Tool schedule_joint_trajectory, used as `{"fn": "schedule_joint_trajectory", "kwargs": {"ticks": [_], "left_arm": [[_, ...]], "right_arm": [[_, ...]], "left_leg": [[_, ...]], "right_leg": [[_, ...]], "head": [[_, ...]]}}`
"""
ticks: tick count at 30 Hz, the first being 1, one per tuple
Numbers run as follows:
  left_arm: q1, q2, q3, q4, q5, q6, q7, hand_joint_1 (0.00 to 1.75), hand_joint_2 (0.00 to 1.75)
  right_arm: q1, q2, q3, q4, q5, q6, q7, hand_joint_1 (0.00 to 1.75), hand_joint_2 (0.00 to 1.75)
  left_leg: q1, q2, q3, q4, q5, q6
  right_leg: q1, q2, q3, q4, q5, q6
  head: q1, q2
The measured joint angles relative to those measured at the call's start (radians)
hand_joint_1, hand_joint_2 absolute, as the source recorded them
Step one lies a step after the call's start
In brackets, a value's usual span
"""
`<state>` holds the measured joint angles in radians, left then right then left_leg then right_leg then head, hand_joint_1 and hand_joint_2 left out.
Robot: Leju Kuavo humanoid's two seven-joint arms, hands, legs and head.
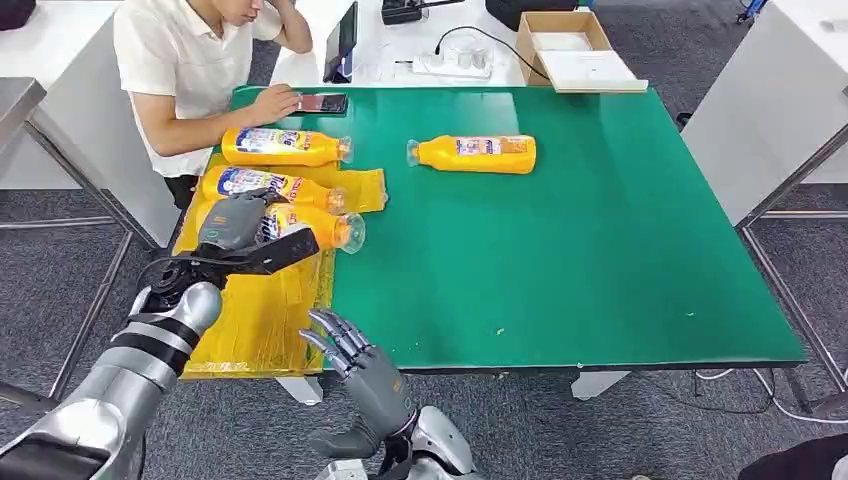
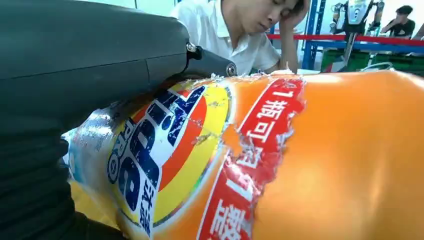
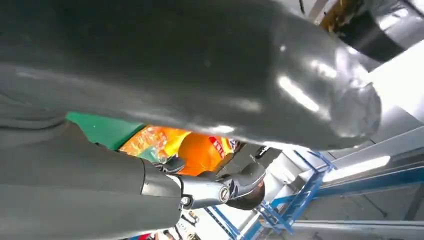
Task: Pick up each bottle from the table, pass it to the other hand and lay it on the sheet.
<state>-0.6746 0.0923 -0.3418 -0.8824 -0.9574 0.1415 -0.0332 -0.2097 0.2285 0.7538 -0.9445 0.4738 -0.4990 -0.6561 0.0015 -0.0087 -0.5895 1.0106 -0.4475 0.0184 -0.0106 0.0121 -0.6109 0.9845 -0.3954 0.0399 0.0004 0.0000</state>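
We judged it the laying-down step — our left hand gripped the third bottle above the yellow sheet; right hand hung spread, holding nothing — next, release, then fetch the last bottle

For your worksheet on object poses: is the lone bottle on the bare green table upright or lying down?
Lying down: the bottle rests on its side.

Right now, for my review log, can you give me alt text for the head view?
The robot's left hand grips an orange plastic bottle above the yellow sheet, with two more orange bottles lying there. A fourth orange bottle lies on the green table; the right hand hangs open at the near edge. A seated person touches a phone.
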Motion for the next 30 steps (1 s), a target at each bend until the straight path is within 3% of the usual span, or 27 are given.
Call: {"fn": "schedule_joint_trajectory", "kwargs": {"ticks": [8, 15, 26, 27, 28, 29, 30], "left_arm": [[-0.068, 0.002, -0.038, 0.08, -0.036, -0.07, 0.02, 1.75, 1.75], [-0.17, 0.001, -0.081, 0.271, -0.037, -0.186, 0.041, 1.75, 1.75], [-0.195, 0.001, -0.1, 0.396, -0.019, -0.233, 0.038, 1.75, 1.75], [-0.195, 0.001, -0.1, 0.401, -0.017, -0.233, 0.038, 1.55, 1.75], [-0.195, 0.001, -0.101, 0.404, -0.016, -0.233, 0.038, 0.35, 1.75], [-0.195, 0.001, -0.102, 0.408, -0.015, -0.236, 0.04, 0.1, 1.75], [-0.195, 0.001, -0.102, 0.413, -0.011, -0.241, 0.052, 0.0, 1.75]], "right_arm": [[0.0, 0.0, 0.0, -0.001, -0.001, 0.017, -0.003, 0.0, 0.0], [-0.003, 0.003, 0.0, 0.005, -0.017, 0.025, -0.007, 0.0, 0.0], [-0.008, 0.007, 0.001, 0.021, -0.035, 0.025, -0.009, 0.0, 0.0], [-0.009, 0.007, 0.001, 0.021, -0.035, 0.025, -0.009, 0.0, 0.0], [-0.009, 0.008, 0.001, 0.022, -0.035, 0.025, -0.009, 0.0, 0.0], [-0.009, 0.008, 0.001, 0.023, -0.036, 0.025, -0.009, 0.0, 0.0], [-0.011, 0.008, 0.002, 0.024, -0.04, 0.026, -0.009, 0.0, 0.0]], "left_leg": [[0.0, 0.0, -0.001, 0.0, 0.0, 0.0], [0.0, 0.0, 0.0, 0.0, 0.0, 0.0], [0.0, 0.0, -0.001, 0.0, 0.0, 0.0], [0.0, 0.0, -0.001, 0.0, 0.0, 0.0], [0.0, 0.0, -0.001, 0.0, 0.0, 0.0], [0.0, 0.0, -0.001, 0.0, 0.0, 0.0], [0.0, 0.0, -0.001, 0.0, 0.0, 0.0]], "right_leg": [[0.0, 0.0, 0.0, 0.0, 0.0, 0.0], [0.0, 0.0, 0.0, 0.0, 0.0, 0.0], [0.0, 0.0, 0.0, 0.0, 0.0, 0.0], [0.0, 0.0, 0.0, 0.0, 0.0, 0.0], [0.0, 0.0, 0.0, 0.0, 0.0, 0.0], [0.0, 0.0, 0.0, 0.0, 0.0, 0.0], [0.0, 0.0, 0.0, 0.0, 0.0, 0.0]], "head": [[0.0, 0.0], [0.0, 0.0], [0.0, 0.0], [0.0, 0.0], [0.0, 0.0], [0.0, 0.0], [0.0, 0.0]]}}
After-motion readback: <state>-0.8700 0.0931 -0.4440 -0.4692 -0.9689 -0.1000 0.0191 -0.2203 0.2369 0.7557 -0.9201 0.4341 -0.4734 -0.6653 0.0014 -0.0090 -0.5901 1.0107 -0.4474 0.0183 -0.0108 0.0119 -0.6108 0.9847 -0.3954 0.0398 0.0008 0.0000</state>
